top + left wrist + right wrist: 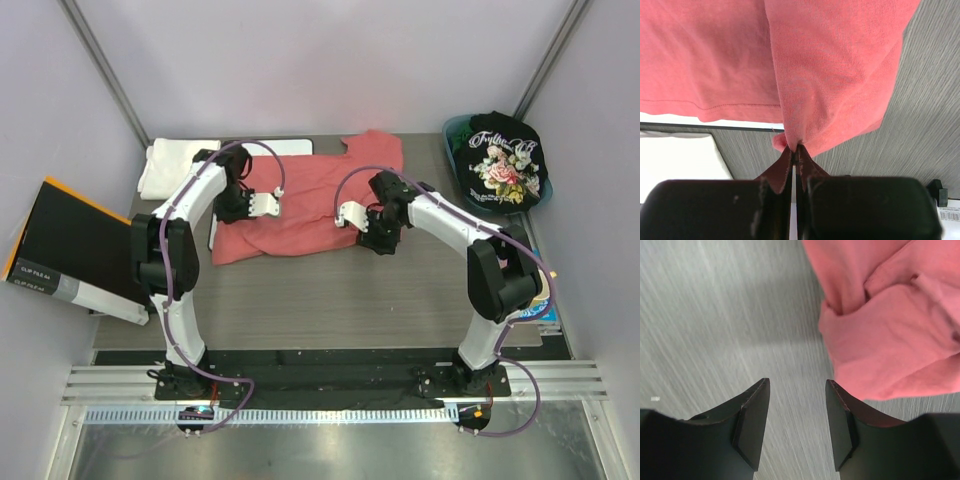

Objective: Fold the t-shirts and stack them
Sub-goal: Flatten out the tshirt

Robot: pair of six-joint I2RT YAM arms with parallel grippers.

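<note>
3 t-shirts total. 1 salmon-red t-shirt [310, 205] lies spread, partly rumpled, mid-table on the grey wood-grain table [350, 290], collar end toward the right. 1 white folded t-shirt [170, 165] sits at the far left corner, just beside the red one, apart from both grippers. 1 black floral-print t-shirt [505, 165] with white script is heaped in 1 teal bin [452, 128] at the far right corner.

2 arms, both over the red shirt. Left gripper [795, 165]: jaws pressed together, pinching a small fold of the salmon-red cloth, which is pulled up into a peak at the fingertips on the shirt's left part. Right gripper [797, 405]: jaws spread, nothing between them, only bare table under the gap. In the right wrist view a bunched edge of the red shirt lies just to the right of the right-hand finger [842, 425]; cannot tell if it touches.

1 white board [295, 146] pokes out from under the red shirt's far edge. 1 black clip-file box [80, 240] with an orange edge leans at the table's left side.
</note>
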